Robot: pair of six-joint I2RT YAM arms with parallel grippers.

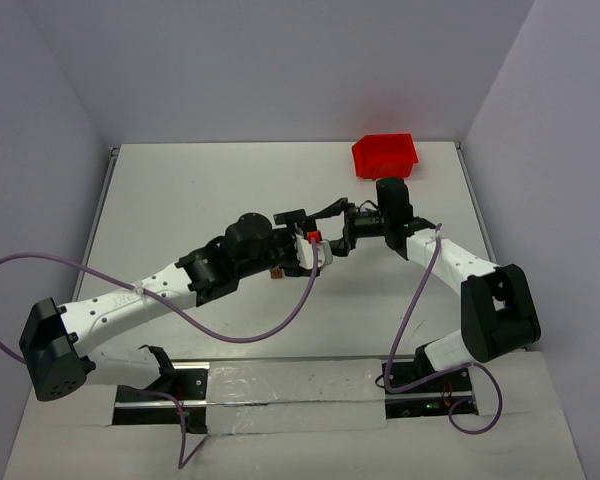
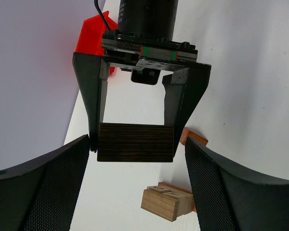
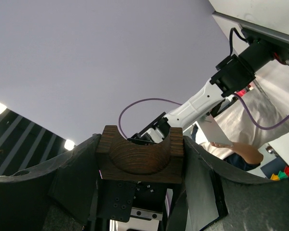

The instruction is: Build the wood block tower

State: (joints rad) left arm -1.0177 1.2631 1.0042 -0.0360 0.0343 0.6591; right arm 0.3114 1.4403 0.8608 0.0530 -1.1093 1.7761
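Note:
My right gripper (image 3: 140,166) is shut on a dark brown arch-notch block (image 3: 139,155), held in the air with the notch facing the camera. In the left wrist view that same dark block (image 2: 135,142) hangs between the right gripper's black fingers (image 2: 92,101). My left gripper (image 2: 137,147) is open, its mesh fingertips (image 2: 62,168) flanking the block on both sides. Below, on the table, a tan block (image 2: 166,202) lies on a reddish-brown one, and another reddish-brown block (image 2: 193,137) lies beside them. In the top view both grippers (image 1: 325,235) meet mid-table above a small brown block (image 1: 276,272).
A red plastic bin (image 1: 385,155) stands at the table's back right; it also shows in the left wrist view (image 2: 92,36). A purple cable (image 1: 230,335) loops over the table beside the left arm. The white walls close off the table's back and sides.

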